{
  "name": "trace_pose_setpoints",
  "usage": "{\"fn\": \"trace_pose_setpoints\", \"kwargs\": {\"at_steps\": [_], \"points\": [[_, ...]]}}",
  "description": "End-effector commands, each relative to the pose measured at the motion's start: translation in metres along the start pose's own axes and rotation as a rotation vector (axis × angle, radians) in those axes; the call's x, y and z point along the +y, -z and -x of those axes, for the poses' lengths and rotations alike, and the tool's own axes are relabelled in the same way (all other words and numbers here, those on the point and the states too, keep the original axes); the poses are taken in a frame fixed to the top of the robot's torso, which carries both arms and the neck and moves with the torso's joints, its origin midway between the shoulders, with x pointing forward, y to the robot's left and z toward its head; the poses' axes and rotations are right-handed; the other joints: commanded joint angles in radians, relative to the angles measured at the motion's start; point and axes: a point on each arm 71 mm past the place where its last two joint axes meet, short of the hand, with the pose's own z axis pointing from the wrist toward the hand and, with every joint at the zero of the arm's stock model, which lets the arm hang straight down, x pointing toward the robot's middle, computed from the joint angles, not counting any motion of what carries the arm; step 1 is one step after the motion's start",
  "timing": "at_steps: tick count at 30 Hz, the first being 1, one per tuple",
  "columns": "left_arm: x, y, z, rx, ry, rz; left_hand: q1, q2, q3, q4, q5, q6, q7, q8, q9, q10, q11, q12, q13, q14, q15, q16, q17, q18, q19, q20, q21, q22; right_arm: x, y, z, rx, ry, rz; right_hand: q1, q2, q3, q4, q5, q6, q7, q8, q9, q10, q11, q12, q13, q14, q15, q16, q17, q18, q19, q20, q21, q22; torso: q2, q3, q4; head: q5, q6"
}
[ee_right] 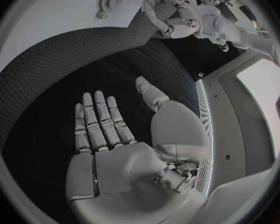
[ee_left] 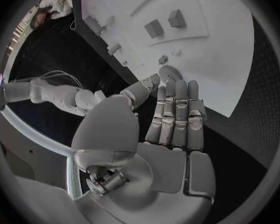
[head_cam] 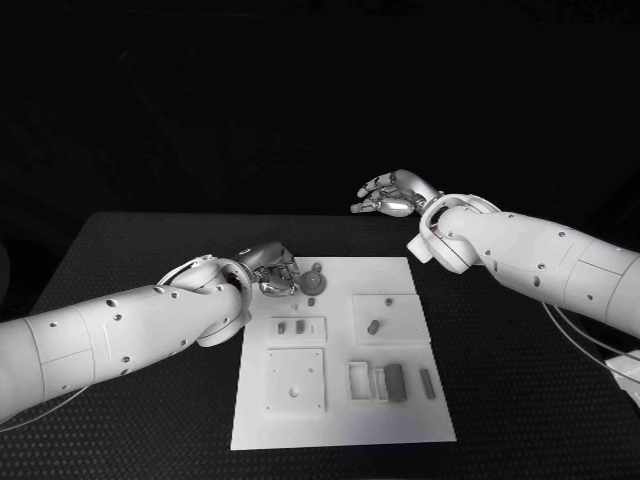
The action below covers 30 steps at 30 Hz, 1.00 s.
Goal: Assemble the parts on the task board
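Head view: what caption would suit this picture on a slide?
Two white arms over a black table: left hand open at the white task board's far corner near a grey gear; right hand open beyond it.

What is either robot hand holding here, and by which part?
Nothing. The left robot hand is tilted down and empty by the gear at the task board's edge; the right robot hand is open off the board.

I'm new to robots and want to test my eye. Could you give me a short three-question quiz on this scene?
1. True or false: the right hand is holding a part.
2. Which hand is at the task board's far corner, next to the round gear? A) left hand B) right hand
3. Fill in: the table is coloured ____.

Key: 1 false, it hangs open beyond the board. 2 A. 3 black.
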Motion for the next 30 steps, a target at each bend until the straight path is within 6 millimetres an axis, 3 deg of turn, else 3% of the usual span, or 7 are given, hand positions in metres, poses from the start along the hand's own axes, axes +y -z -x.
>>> {"fn": "trace_pose_setpoints", "kwargs": {"at_steps": [1,5,10,20,30], "points": [[-0.015,-0.003,0.0,-0.066,-0.195,-0.153,0.002,-0.009,-0.01,0.0,-0.007,0.009,0.003,-0.009,-0.003,0.008,0.006,-0.028,-0.008,0.01,-0.001,-0.006,0.004,-0.002,0.011,0.0,-0.006,-0.003,0.001,0.0,-0.001,0.01,-0.002,0.011,0.004,-0.009,0.0,0.007,-0.003,-0.007,0.065,0.005,-0.002,0.005,0.003,-0.004,-0.001,-0.007,0.001,-0.005,-0.001,-0.012,-0.007,-0.003,-0.005,0.002,0.001,0.0002,-0.0009,-0.001,0.001],[-0.017,-0.008,-0.007,-0.038,-0.285,-0.166,-0.003,-0.014,-0.015,0.002,-0.036,0.005,0.005,-0.037,-0.013,0.001,0.024,-0.105,-0.034,0.015,-0.002,-0.021,0.014,-0.003,0.018,-0.001,-0.018,-0.008,0.002,-0.001,-0.002,0.013,-0.003,0.013,0.004,-0.009,0.0,0.007,-0.003,-0.007,0.065,0.005,-0.002,0.005,0.003,-0.004,-0.001,-0.007,0.001,-0.005,-0.001,-0.012,-0.007,-0.003,-0.005,0.002,0.001,0.0,-0.0015,-0.002,0.0],[-0.019,-0.011,-0.016,-0.014,-0.31,-0.176,-0.009,-0.02,-0.019,0.006,-0.06,-0.006,0.008,-0.055,-0.022,0.012,0.026,-0.133,-0.044,0.028,-0.007,-0.019,0.025,-0.001,0.032,-0.005,-0.018,-0.005,0.002,-0.001,-0.003,0.014,-0.003,0.014,0.004,-0.009,0.0,0.007,-0.003,-0.007,0.065,0.005,-0.002,0.005,0.003,-0.004,-0.001,-0.007,0.001,-0.005,-0.001,-0.012,-0.007,-0.003,-0.005,0.002,0.001,0.0006,-0.0016,-0.004,0.001],[-0.02,-0.018,-0.031,0.048,-0.334,-0.162,-0.01,-0.022,-0.02,0.006,-0.06,-0.009,0.006,-0.059,-0.024,0.014,0.027,-0.139,-0.046,0.031,-0.009,-0.018,0.027,0.0,0.035,-0.007,-0.018,-0.004,0.004,-0.001,-0.004,0.018,-0.005,0.017,0.004,-0.01,0.0,0.008,-0.004,-0.013,0.067,0.002,-0.004,-0.004,0.007,-0.01,-0.005,-0.015,0.003,-0.009,-0.003,-0.013,-0.008,-0.003,-0.006,0.003,0.001,0.001,-0.0016,-0.009,0.0],[-0.021,-0.022,-0.042,0.08,-0.339,-0.154,-0.004,-0.015,-0.015,0.007,-0.048,-0.026,0.002,-0.078,-0.037,-0.008,0.027,-0.186,-0.064,0.057,-0.024,-0.002,0.048,0.002,0.067,-0.021,-0.005,0.012,0.005,-0.001,-0.004,0.019,-0.006,0.019,0.004,-0.01,0.0,0.009,-0.003,-0.014,0.067,0.002,-0.004,-0.005,0.008,-0.011,-0.006,-0.016,0.004,-0.01,-0.004,-0.013,-0.009,-0.003,-0.006,0.005,0.001,0.0011,-0.001,-0.016,-0.003]]}}
